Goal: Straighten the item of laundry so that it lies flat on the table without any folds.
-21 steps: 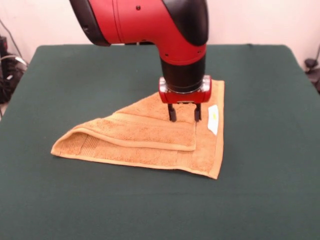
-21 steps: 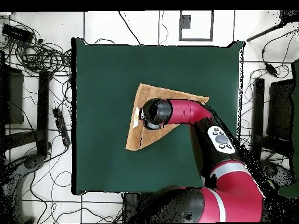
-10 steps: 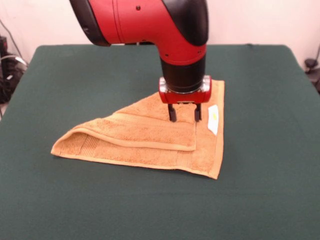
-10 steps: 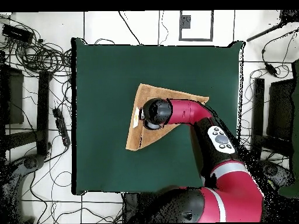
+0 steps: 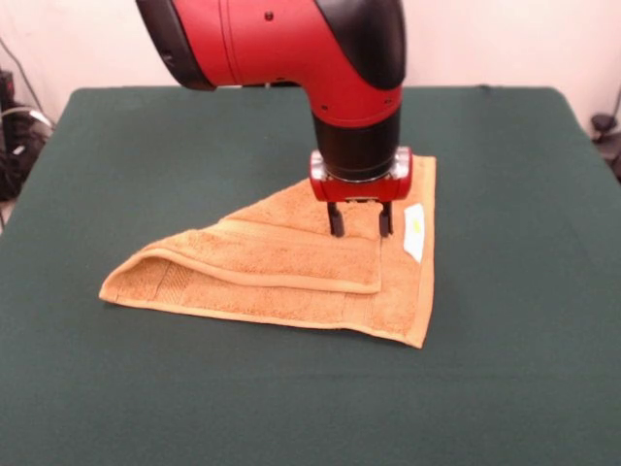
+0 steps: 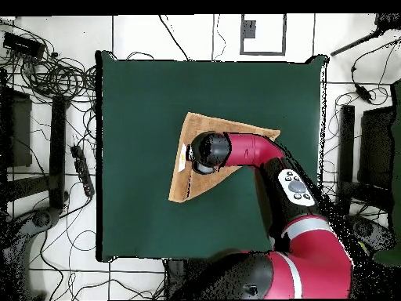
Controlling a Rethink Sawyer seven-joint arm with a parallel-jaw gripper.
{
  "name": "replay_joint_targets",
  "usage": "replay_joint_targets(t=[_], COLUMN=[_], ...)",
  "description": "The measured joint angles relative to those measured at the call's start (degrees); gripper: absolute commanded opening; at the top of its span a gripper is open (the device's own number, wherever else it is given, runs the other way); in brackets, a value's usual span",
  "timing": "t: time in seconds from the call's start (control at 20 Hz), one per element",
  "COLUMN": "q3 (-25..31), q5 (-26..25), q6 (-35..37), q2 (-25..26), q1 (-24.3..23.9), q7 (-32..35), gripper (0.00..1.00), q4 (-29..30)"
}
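An orange-tan towel [image 5: 281,277] lies on the dark green table [image 5: 146,155], folded over itself into a rough triangle with a doubled flap on top. Its white-and-yellow label [image 5: 414,231] shows near the right edge. My gripper [image 5: 359,225] stands open just above the towel's upper right part, beside the flap's corner, holding nothing. In the overhead view the towel [image 6: 190,182] pokes out from under the arm, whose wrist hides the gripper.
Around the table [image 6: 141,227] on the floor lie cables and dark equipment [image 6: 47,78]. The red arm [image 6: 294,188] crosses the table's right side in the overhead view.
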Motion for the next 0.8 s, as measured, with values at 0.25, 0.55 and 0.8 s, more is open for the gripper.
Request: replay_joint_targets(t=[0.25, 0.55, 0.8], q3=[0.0, -0.12, -0.76], q5=[0.06, 0.25, 0.39], q6=[-0.04, -0.15, -0.19], q2=[0.03, 0.05, 0.07], q1=[0.0, 0.27, 1.26], q7=[0.0, 0.01, 0.01], gripper=[1.0, 1.0, 1.0], q4=[-0.02, -0.1, -0.48])
